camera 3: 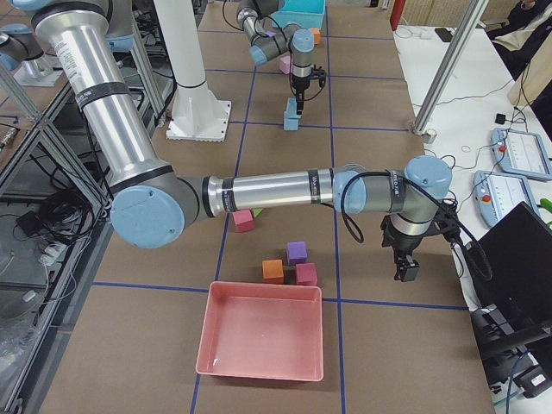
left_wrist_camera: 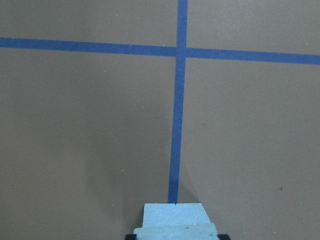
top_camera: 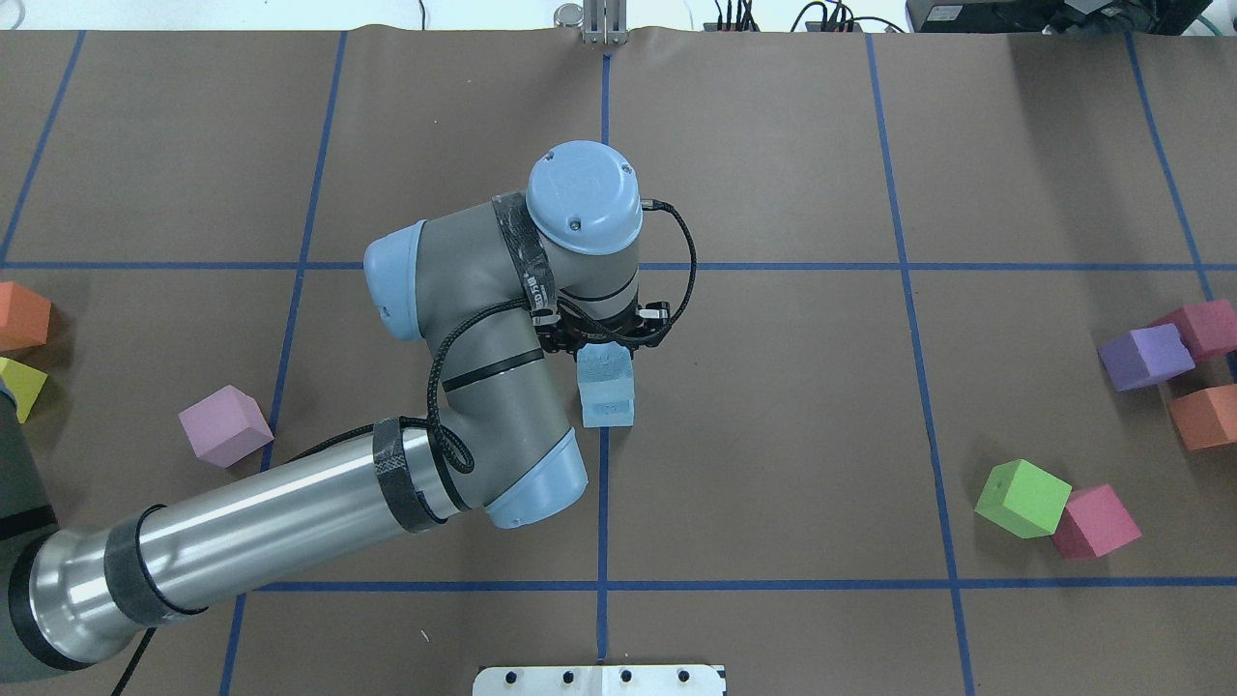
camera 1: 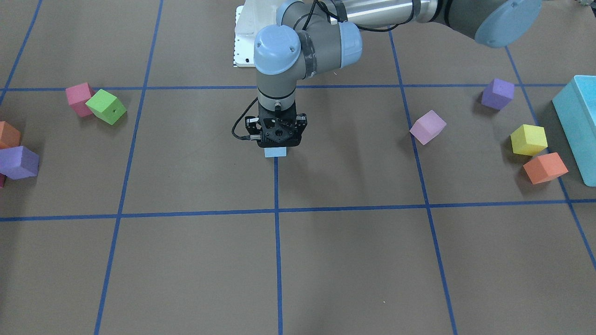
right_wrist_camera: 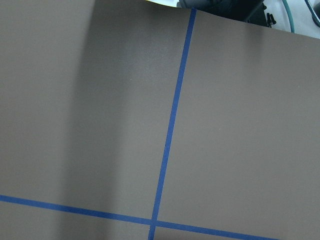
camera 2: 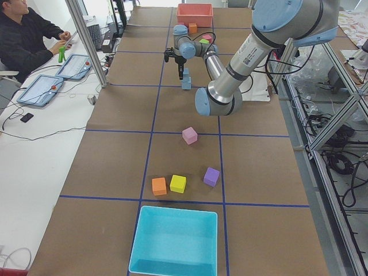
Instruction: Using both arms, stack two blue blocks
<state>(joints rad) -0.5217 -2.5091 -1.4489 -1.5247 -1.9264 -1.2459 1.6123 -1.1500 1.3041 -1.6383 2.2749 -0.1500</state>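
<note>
Overhead exterior: left gripper (camera 1: 277, 139) is letting go of the upper blue block (top_camera: 605, 367), which sits squarely on the lower blue block (top_camera: 609, 411), mid-worktop (top_camera: 773, 435) on the centre tape line (top_camera: 602, 503). Right gripper (camera 3: 405, 269) hangs near the worktop's right end, well apart; open or closed, can't tell.

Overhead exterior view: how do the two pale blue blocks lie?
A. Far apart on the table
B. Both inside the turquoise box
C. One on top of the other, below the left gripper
C: the upper blue block sits squarely on the lower blue block, directly under the left gripper.
</note>
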